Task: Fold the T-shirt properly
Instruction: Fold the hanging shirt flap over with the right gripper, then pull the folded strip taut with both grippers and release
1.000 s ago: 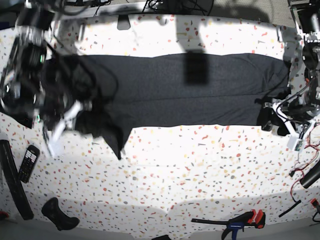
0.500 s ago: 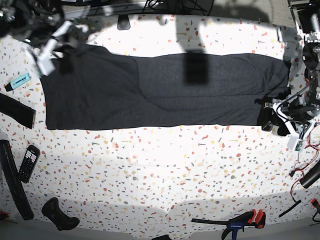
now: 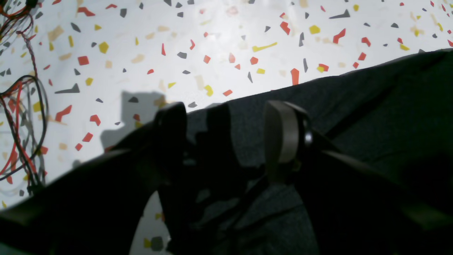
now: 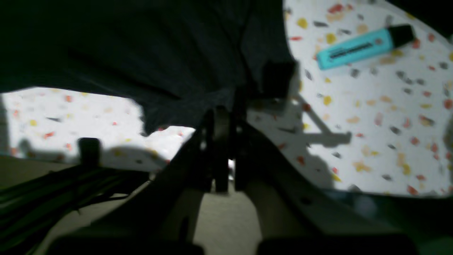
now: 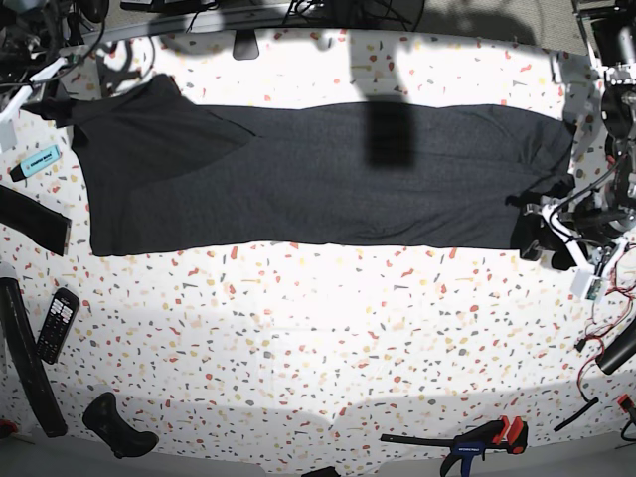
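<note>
**T-shirt stretched in a long band across the table**

Lay spread as a wide dark band over the far half of the speckled table point(image 5: 318, 338), the T-shirt point(image 5: 328, 179), plain side up, running from the base view's left edge to its right. Pulled out to a point at the far left corner, where the right tool point(image 4: 226, 106) was clamped tight on a pinch of the cloth. Beside that corner, on bare table, a turquoise marker point(image 5: 37, 161). At the opposite end, the left tool point(image 3: 226, 138) stood with fingers point(image 3: 281, 136) half open over the shirt's edge, gripping nothing. Nearer the front edge: a black remote point(image 5: 57, 324) at left, a clamp with a red handle point(image 5: 477, 442) at right.
</note>
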Action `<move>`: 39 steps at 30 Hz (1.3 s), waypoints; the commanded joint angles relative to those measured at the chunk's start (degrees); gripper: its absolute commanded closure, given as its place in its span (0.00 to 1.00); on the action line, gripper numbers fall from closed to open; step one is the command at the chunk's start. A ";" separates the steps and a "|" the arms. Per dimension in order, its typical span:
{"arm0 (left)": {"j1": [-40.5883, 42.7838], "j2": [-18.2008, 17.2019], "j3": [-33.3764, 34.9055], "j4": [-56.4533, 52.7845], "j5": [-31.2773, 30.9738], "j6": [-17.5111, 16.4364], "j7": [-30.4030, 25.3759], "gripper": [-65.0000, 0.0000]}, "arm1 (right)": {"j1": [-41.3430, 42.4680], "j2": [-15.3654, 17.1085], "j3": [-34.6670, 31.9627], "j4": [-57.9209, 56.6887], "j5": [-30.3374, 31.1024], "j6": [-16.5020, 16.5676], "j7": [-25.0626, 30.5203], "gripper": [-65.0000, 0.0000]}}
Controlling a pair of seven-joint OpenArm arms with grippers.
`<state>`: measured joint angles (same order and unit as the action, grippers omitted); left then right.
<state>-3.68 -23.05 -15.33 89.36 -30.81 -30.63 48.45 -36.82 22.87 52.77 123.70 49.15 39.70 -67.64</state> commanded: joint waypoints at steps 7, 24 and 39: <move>-1.05 -0.94 -0.33 1.07 -0.74 -0.24 -0.90 0.49 | 0.00 0.92 0.42 0.96 3.78 0.30 4.31 1.00; 2.64 -0.63 -0.33 1.05 -7.15 -0.28 -1.70 0.49 | 17.53 0.74 -6.19 -0.57 2.19 -0.35 4.61 1.00; 5.57 -0.63 -0.33 1.05 -7.15 -0.28 -1.81 0.49 | 33.92 0.74 -26.12 -19.80 -19.21 -8.02 9.92 1.00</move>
<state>2.66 -22.87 -15.33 89.36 -37.15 -30.63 47.97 -3.73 22.52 26.22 103.09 29.28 31.92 -59.09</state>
